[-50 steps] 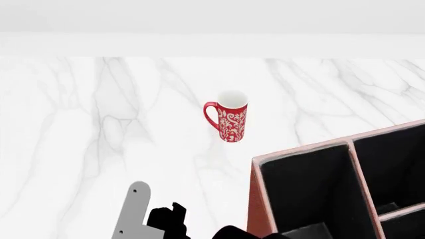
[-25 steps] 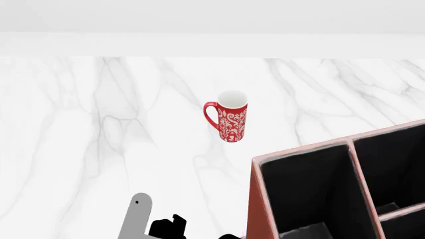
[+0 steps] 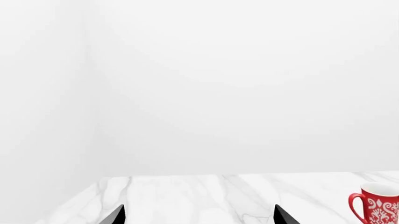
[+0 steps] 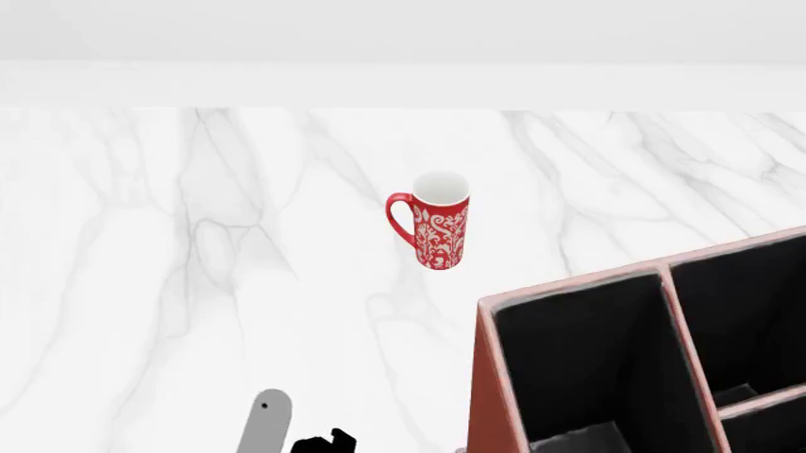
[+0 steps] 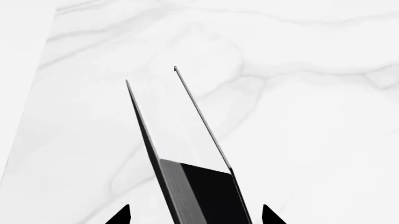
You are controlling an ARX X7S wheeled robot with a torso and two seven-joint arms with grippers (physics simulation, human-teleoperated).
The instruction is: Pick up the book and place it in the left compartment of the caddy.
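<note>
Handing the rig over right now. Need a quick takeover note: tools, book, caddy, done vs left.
Right tool: tips apart on either side of the book; contact isn't visible, so the grip is unconfirmed. The book is seen edge-on in the right wrist view, over the marble table.
Left tool: open, empty, aimed across the table; mug is off to one side.
Caddy: at the near right in head view, left compartment looks empty. Book not visible in head view.
Done: nothing in the caddy.
Left: confirm grip, carry book to left compartment, release.
</note>
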